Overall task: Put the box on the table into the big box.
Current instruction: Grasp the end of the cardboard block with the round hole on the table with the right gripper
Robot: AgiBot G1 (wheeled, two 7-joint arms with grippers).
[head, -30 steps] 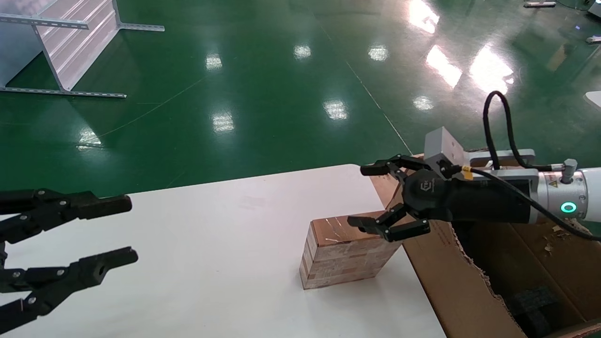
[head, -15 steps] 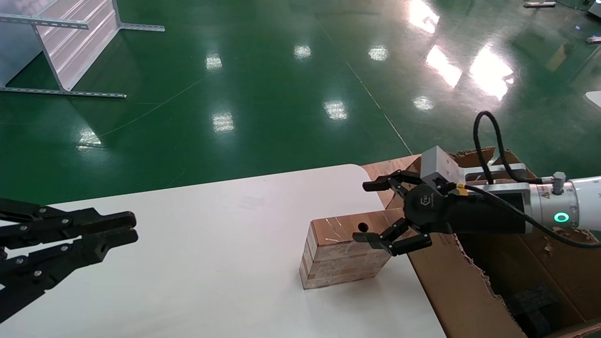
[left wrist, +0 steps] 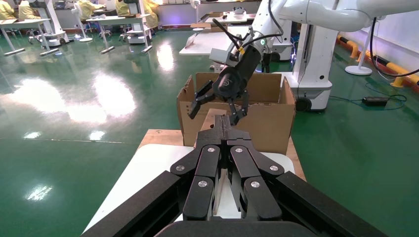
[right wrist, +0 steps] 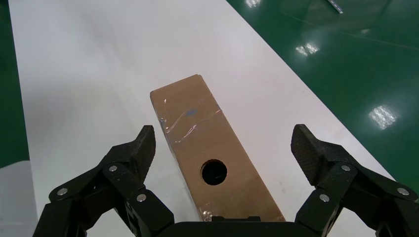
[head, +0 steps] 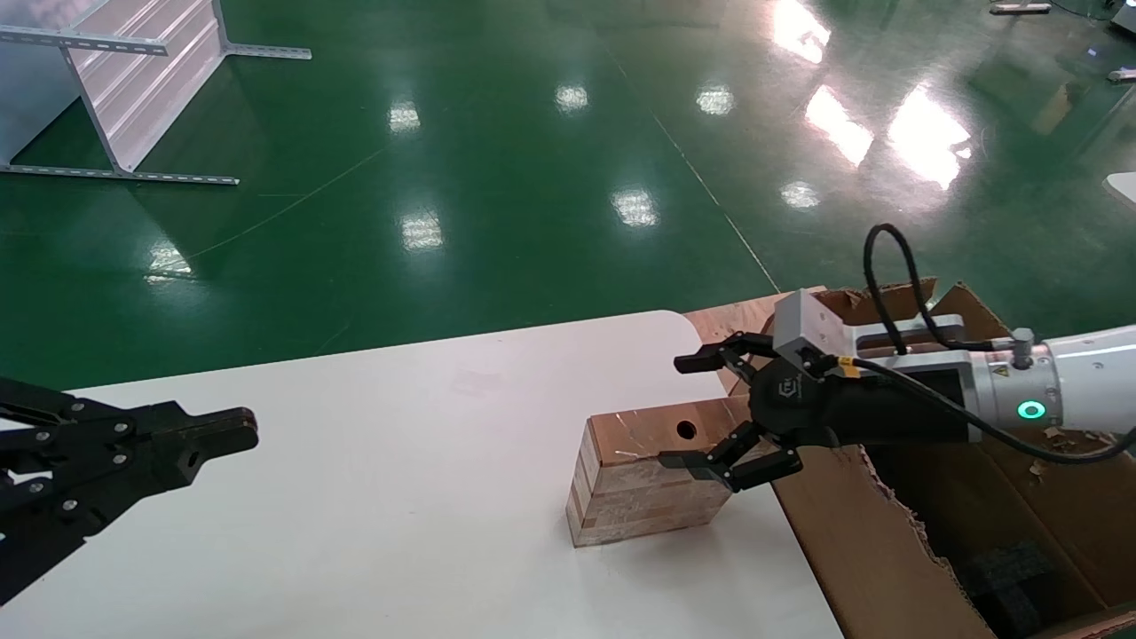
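The small brown-copper box (head: 652,479) with a round hole in its top stands on the white table (head: 399,497) near the right edge. My right gripper (head: 682,411) is open and straddles the box's right end, one finger beyond it and one in front, not touching. In the right wrist view the box (right wrist: 207,148) lies between the spread fingers of that gripper (right wrist: 223,143). The big box (head: 852,532), a torn cardboard carton, stands just right of the table. My left gripper (head: 240,430) is shut and empty over the table's left side.
Black foam (head: 1012,577) lies inside the carton. A grey metal frame (head: 133,89) stands on the green floor far left. In the left wrist view the carton (left wrist: 267,118) shows beyond my shut left gripper (left wrist: 225,126).
My right gripper has come down and a little left, so it now straddles the box's right end. My left gripper has closed from partly open to shut.
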